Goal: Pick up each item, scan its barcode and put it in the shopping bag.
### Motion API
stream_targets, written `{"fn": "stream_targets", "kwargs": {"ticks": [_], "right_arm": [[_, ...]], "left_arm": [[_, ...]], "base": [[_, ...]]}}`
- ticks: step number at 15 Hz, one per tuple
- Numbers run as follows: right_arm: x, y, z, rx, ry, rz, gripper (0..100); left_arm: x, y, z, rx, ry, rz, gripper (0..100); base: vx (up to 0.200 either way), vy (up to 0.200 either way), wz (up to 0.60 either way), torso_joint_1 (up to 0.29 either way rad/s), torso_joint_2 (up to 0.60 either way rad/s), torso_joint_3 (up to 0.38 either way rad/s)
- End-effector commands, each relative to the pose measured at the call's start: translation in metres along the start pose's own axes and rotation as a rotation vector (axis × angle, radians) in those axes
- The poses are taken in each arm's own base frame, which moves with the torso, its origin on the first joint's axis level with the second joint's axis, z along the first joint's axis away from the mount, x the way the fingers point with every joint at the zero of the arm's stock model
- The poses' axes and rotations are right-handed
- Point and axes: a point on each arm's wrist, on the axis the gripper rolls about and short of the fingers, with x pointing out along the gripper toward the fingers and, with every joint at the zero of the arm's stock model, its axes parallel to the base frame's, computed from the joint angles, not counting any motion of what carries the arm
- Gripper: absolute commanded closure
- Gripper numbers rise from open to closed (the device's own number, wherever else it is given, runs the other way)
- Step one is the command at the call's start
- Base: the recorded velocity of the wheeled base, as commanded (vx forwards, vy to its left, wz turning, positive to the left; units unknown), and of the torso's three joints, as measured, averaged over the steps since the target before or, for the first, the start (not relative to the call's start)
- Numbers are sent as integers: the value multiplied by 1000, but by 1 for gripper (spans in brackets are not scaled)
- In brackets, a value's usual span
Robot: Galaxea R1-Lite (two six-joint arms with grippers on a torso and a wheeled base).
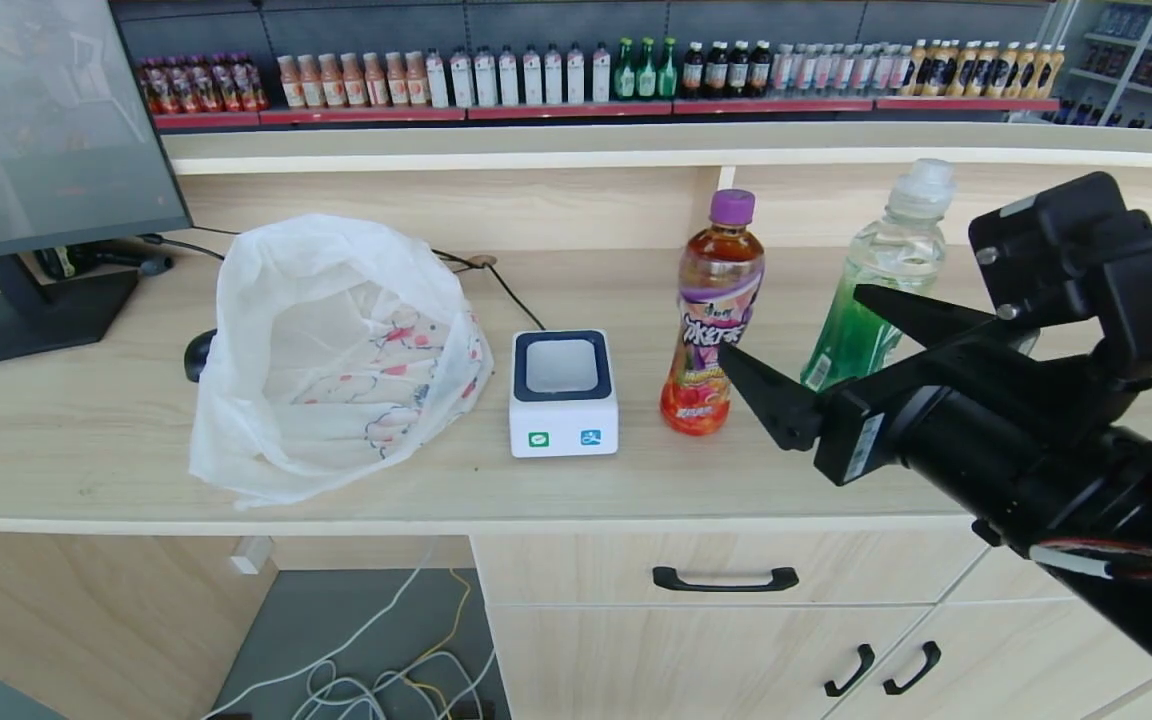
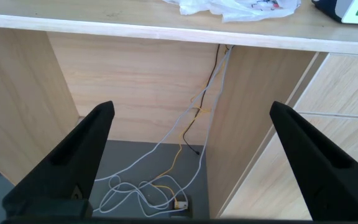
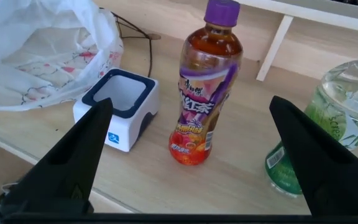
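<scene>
A tea bottle [image 1: 713,315] [image 3: 204,87] with a purple cap stands upright on the wooden counter [image 1: 86,420], right of the white scanner box [image 1: 563,393] [image 3: 118,107]. A clear green bottle [image 1: 876,285] [image 3: 328,130] stands further right. The white shopping bag [image 1: 331,350] [image 3: 39,53] sits open left of the scanner. My right gripper [image 1: 816,345] [image 3: 188,152] is open, hovering just right of the tea bottle, level with its lower half, in front of the green bottle. My left gripper [image 2: 191,155] is open below the counter edge, holding nothing.
A monitor [image 1: 36,130] on a stand occupies the counter's far left, with cables behind the bag. A raised ledge [image 1: 636,140] runs along the back. Drawers with black handles [image 1: 726,580] sit under the counter. Loose cables [image 2: 166,180] lie on the floor.
</scene>
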Motion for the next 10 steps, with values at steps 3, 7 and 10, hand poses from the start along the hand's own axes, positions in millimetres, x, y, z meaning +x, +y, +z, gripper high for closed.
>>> {"fn": "stream_targets", "kwargs": {"ticks": [3, 7, 10], "right_arm": [[19, 10, -8, 43, 36, -35, 0], [32, 15, -21, 128, 35, -64, 0], [35, 15, -30, 115, 44, -74, 0]], "left_arm": [[0, 0, 0, 0, -1, 1, 0], [0, 0, 0, 0, -1, 1, 0], [0, 0, 0, 0, -1, 1, 0]], "base": [[0, 0, 0, 0, 0, 0], [0, 0, 0, 0, 0, 0], [0, 0, 0, 0, 0, 0]]}}
